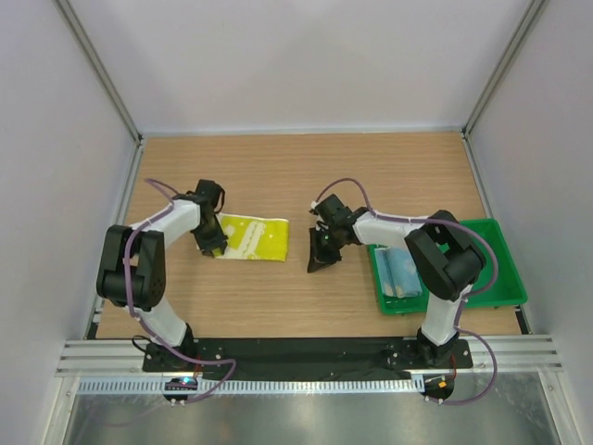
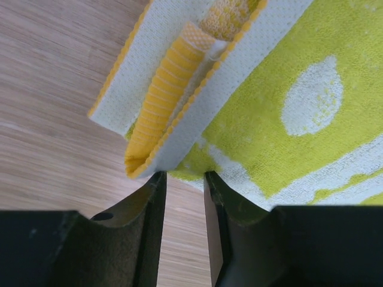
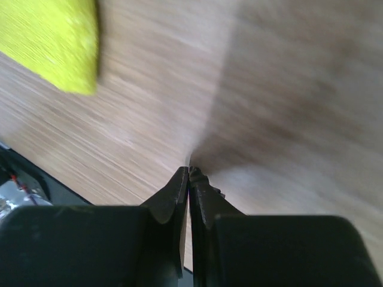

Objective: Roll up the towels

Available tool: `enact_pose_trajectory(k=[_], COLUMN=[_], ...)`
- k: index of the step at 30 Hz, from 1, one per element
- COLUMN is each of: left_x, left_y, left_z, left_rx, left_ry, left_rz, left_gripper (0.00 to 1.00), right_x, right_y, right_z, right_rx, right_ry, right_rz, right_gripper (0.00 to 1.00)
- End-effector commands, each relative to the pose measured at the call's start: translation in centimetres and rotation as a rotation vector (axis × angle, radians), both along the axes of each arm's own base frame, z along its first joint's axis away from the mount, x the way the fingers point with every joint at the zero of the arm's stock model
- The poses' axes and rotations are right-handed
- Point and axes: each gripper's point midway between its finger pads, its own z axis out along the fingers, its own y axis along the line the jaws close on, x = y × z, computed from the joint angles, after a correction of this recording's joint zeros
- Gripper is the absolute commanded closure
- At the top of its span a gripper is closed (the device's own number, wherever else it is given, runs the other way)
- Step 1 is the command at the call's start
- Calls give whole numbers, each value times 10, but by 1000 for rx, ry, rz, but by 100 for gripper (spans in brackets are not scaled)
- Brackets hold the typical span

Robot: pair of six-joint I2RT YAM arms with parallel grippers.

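Tabletop [image 1: 306, 176], yellow towel [image 1: 255, 238] (folded) at left gripper [image 1: 215, 248]

The yellow towel [image 1: 253, 238] is lime-green with white patches; its folded-over underside is white, finely dotted, with orange edging and ribbing. The blue towel [image 1: 402, 272] is light blue, the tray [image 1: 505, 278] green, the table [image 1: 278, 176] pale wood-grain.
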Motion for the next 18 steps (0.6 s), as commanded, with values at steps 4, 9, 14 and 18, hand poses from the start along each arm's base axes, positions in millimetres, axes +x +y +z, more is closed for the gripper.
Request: enact_pose_trajectory(k=[4, 9, 14, 18], left_x=[35, 26, 22, 19], left_y=[-6, -51, -75, -130], left_z=[83, 165, 194, 162], left_rx=[202, 427, 508, 142], left_ry=[-230, -458, -749, -768], left_rz=[-119, -300, -367, -493], left_gripper=[65, 65, 0, 0], right_x=[3, 25, 26, 28], right_y=[-33, -50, -54, -68], right_z=[48, 86, 121, 130], right_rx=[-112, -127, -33, -42], right_ry=[-158, -339, -454, -515], right_rz=[-20, -134, -207, -278], right_gripper=[86, 53, 30, 0])
